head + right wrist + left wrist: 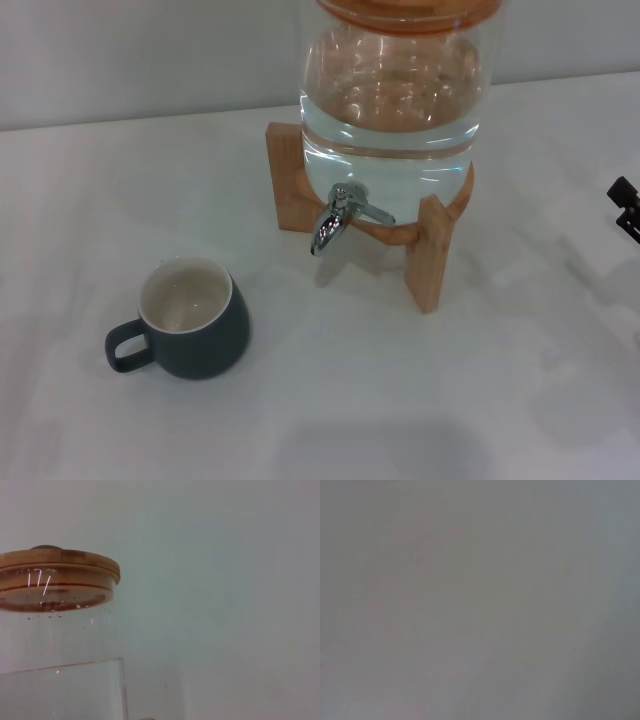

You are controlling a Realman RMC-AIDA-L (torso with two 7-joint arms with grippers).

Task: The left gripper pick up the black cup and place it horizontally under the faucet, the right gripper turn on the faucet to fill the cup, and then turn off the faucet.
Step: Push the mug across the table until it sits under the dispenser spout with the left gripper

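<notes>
The black cup (192,320) stands upright on the white table at the front left, its cream inside empty and its loop handle pointing left. The chrome faucet (340,217) juts from the glass water jar (392,100), spout down, to the right of and behind the cup. Nothing is under the spout. A small black part of the right gripper (627,207) shows at the right edge, well clear of the faucet. The left gripper is out of view; the left wrist view shows only a blank grey surface.
The jar rests on a wooden stand (432,250) with legs at left and front right. The right wrist view shows the jar's wooden lid (55,570) and its glass wall (60,680). A pale wall runs behind the table.
</notes>
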